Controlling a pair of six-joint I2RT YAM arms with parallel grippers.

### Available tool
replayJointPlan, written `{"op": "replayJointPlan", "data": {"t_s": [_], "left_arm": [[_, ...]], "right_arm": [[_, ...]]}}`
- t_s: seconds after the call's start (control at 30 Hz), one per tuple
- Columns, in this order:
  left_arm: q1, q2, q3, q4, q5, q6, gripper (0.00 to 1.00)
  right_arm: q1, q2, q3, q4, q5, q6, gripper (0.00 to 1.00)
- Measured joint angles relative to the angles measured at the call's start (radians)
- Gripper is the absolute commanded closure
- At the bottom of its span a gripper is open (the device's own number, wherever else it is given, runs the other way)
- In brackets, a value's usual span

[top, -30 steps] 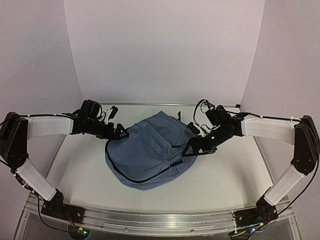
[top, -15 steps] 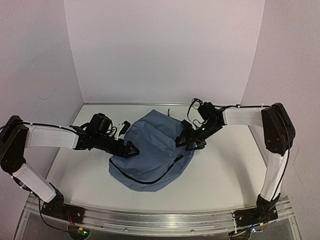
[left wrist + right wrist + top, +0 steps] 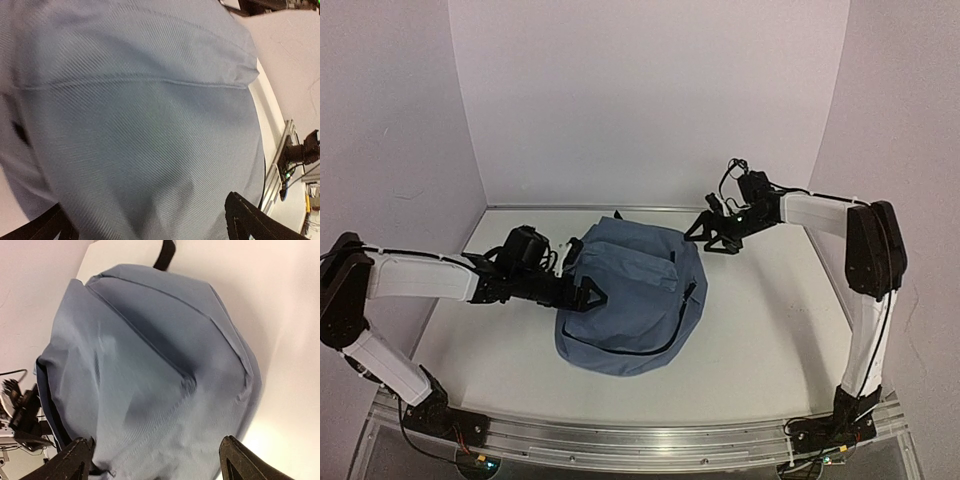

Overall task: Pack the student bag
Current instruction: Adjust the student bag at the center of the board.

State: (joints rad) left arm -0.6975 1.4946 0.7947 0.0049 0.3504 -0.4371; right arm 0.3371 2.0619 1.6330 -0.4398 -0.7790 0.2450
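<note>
Though it slumps in a soft heap rather than standing, the student bag (image 3: 632,300) takes up the middle of the white table (image 3: 770,330), its slate-blue front facing up and its rounded bulk reaching toward the near edge. A dark zipper (image 3: 625,351) curves along its near side, and a shorter one runs down the right of the front pocket. At the far end a black strap (image 3: 164,254) pokes out from under the fabric onto the tabletop. The left gripper (image 3: 588,298) sits low against the bag's left flank, its two black fingers spread wide; in the left wrist view the blue cloth (image 3: 140,125) fills nearly everything ahead of the left gripper (image 3: 145,202), with a seam crossing it, and the fingertips (image 3: 240,207) stand far apart at the bottom corners, closed on nothing. Whether those tips press the fabric or merely meet it cannot be told. The right gripper (image 3: 712,240) hangs just off the bag's far right corner, apart from it, jaws likewise spread and empty; its own camera looks down on the whole bag (image 3: 150,365) between the right gripper (image 3: 156,440) fingers. Both white-sleeved arms reach in from the sides, and a metal rail (image 3: 640,440) runs along the table's near edge.
</note>
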Motion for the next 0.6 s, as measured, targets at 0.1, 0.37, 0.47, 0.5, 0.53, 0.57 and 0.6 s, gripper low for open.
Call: {"op": "replayJointPlan", "data": {"t_s": [0.1, 0.37, 0.47, 0.5, 0.53, 0.57, 0.6], "left_arm": [[0.004, -0.099, 0.015, -0.072, -0.086, 0.004, 0.00], [0.059, -0.170, 0.081, -0.145, -0.198, 0.006, 0.00], [0.059, -0.077, 0.082, -0.139, -0.187, -0.009, 0.01], [0.059, -0.044, 0.081, -0.135, -0.181, -0.011, 0.02], [0.059, -0.008, 0.081, -0.128, -0.169, -0.015, 0.04], [0.059, 0.025, 0.082, -0.119, -0.154, -0.019, 0.06], [0.058, 0.057, 0.083, -0.106, -0.136, -0.024, 0.07]], "right_arm": [[-0.002, -0.081, -0.098, -0.004, 0.003, 0.009, 0.05], [0.023, -0.251, -0.348, -0.003, -0.071, 0.022, 0.07], [0.051, -0.228, -0.381, -0.010, -0.095, 0.022, 0.10], [0.058, -0.216, -0.382, -0.009, -0.102, 0.023, 0.11], [0.065, -0.200, -0.381, -0.008, -0.107, 0.025, 0.13], [0.072, -0.183, -0.378, -0.007, -0.111, 0.026, 0.15], [0.075, -0.162, -0.369, -0.007, -0.113, 0.030, 0.18]]}}
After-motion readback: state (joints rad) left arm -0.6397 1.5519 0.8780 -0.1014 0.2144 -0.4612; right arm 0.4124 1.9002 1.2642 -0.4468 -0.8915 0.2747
